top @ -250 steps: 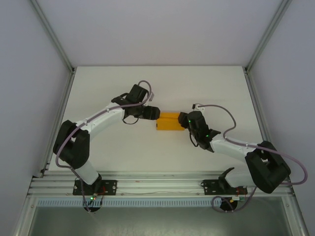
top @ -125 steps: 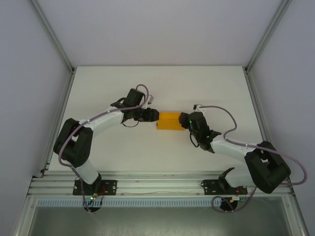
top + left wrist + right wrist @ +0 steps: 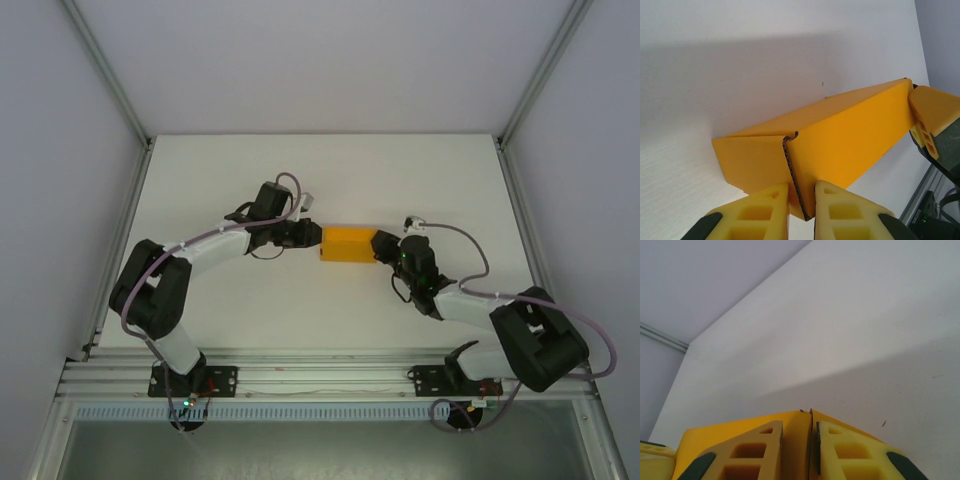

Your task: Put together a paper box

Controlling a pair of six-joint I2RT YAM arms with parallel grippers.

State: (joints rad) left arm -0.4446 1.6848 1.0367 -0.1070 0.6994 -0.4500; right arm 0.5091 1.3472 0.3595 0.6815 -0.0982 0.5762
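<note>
The paper box lies mid-way across the table, its long axis running left to right. The left gripper pinches its left end's card edge, and the right gripper pinches its right end.

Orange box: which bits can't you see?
Top external view: the ends of the paper box hide under both jaws.
Left wrist view: its near corner runs behind the jaws.
Right wrist view: jaws cover most of it.
Its inside: hidden by its own walls.
</note>
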